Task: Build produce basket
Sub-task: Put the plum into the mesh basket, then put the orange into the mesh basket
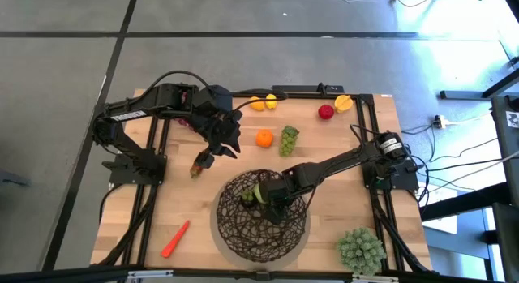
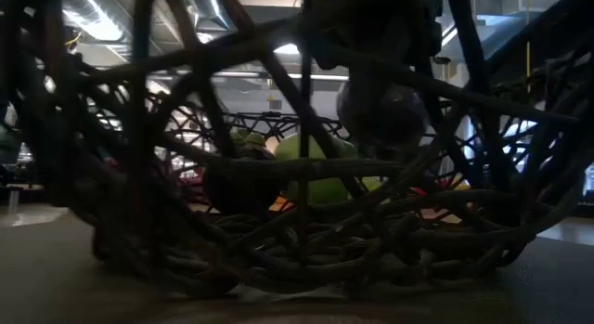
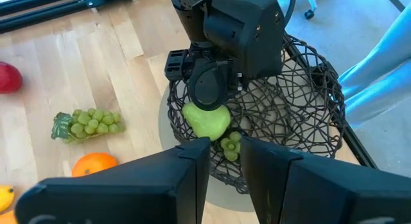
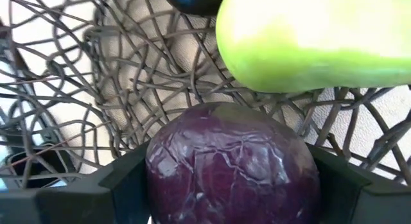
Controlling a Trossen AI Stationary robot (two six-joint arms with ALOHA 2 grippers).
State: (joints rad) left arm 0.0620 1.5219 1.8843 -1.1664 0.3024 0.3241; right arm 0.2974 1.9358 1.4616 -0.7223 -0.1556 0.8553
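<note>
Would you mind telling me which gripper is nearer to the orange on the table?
The left. The left gripper hangs over the bare wood beside the orange, toward the left arm's side. The right gripper is farther off, down inside the basket, closed on a purple round vegetable.

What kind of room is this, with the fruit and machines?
Probably a robotics lab or workshop: two robot arms are bolted to a wooden table, cables trail over a grey concrete floor, and toy fruit lies around a wire basket for practice.

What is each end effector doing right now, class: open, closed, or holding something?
Left end effector: slightly open, holding nothing, above the table.
Right end effector: holding a purple round vegetable inside the basket.
</note>
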